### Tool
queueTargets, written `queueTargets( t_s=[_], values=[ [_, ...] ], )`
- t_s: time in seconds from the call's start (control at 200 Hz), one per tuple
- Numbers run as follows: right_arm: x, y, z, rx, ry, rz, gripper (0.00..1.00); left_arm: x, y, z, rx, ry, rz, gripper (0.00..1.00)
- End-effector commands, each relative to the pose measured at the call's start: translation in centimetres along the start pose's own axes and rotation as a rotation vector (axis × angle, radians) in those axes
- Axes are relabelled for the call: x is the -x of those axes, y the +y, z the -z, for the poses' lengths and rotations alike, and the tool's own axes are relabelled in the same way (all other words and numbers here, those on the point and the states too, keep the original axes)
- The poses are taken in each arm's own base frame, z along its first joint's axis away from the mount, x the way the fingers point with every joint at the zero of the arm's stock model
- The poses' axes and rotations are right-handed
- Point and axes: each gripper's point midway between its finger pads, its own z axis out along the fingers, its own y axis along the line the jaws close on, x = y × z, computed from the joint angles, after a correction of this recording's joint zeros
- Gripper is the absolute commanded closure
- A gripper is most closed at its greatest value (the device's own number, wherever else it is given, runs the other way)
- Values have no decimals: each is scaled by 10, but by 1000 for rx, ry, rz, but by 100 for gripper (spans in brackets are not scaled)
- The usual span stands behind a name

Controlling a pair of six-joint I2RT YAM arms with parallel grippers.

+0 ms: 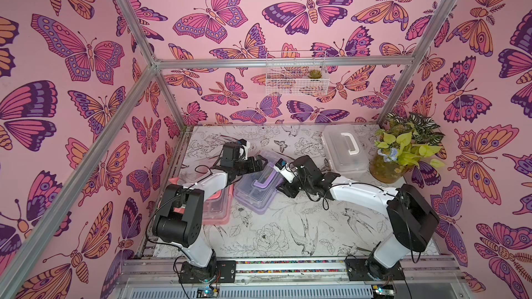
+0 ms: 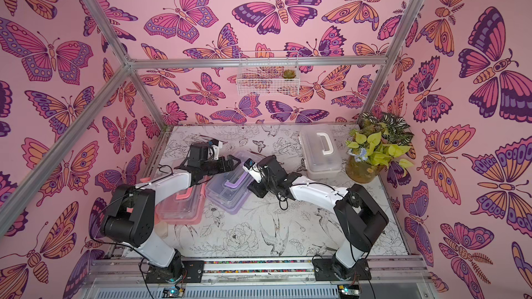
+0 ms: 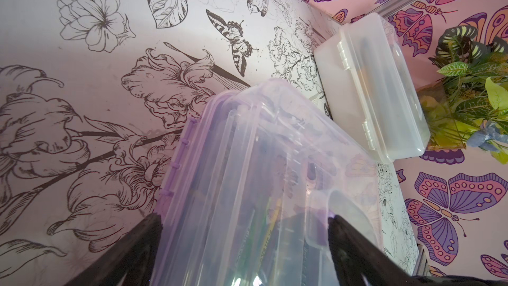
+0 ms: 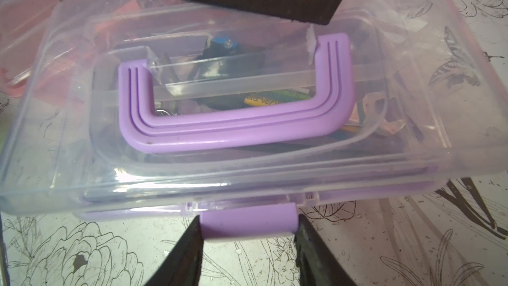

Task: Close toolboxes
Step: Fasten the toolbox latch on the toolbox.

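purple toolbox (image 1: pixel 254 189): purple base, clear lid lowered onto it, purple handle (image 4: pixel 233 122) folded flat on top, small items visible inside. lies at a slant, one end between the wide-set jaws of the left gripper (image 3: pixel 243 218); its purple latch (image 4: pixel 247 226) is pinched between the jaws of the right gripper (image 4: pixel 248 217).
pink toolbox (image 2: pixel 178 209): pink base, clear lid down; just beside the purple one, on the side away from the right jaws.
white toolbox (image 1: pixel 344 151): lid closed, white handle flat; well apart from both sets of jaws.
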Motion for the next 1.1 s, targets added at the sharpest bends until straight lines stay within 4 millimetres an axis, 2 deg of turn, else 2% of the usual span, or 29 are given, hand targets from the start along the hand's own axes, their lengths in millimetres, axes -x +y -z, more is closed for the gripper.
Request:
queueTargets(
  t_s=[0.0, 0.24, 0.586, 0.981, 1.096],
  values=[
    [32, 4, 8, 10, -85, 23, 56, -59, 22, -13, 52, 182, 72, 5],
    [36, 6, -3, 10, -38, 35, 55, -59, 22, -14, 53, 182, 74, 5],
    [28, 8, -37, 36, 34, -8, 55, -57, 20, -12, 46, 178, 77, 5],
    [31, 13, -49, 59, 11, -24, 55, -58, 19, -13, 40, 181, 82, 5],
    [32, 12, -48, 57, 13, -21, 47, -56, 18, -12, 41, 173, 80, 5]
  ],
)
